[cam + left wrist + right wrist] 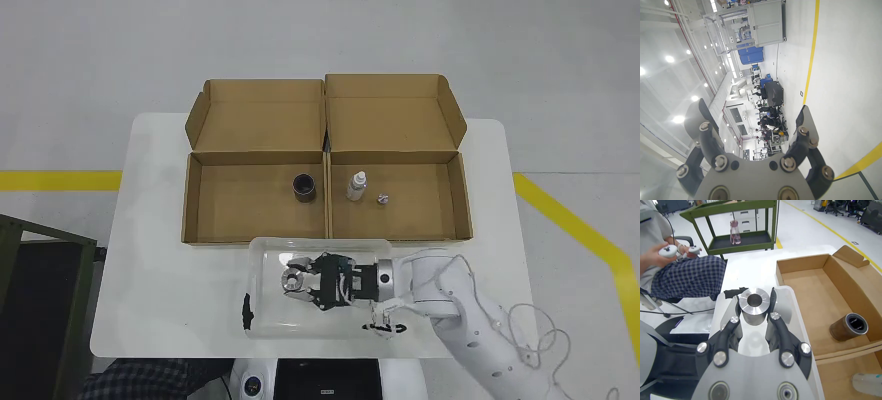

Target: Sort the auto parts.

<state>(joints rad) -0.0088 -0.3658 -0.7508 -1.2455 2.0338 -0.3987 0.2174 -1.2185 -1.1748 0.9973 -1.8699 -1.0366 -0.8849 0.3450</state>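
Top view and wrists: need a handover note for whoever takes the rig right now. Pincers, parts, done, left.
Right pincer: shut on the steel bushing, over the clear tray. The bushing is lifted off the tray.
Left pincer: open, empty, pointed at the room.
Done: the dark linear bearing is in the left cardboard box. The white bottle and a small metal fitting are in the right cardboard box.
Left: carry the bushing to a box. The left one, beside the bearing, seems likely, but that is a guess.
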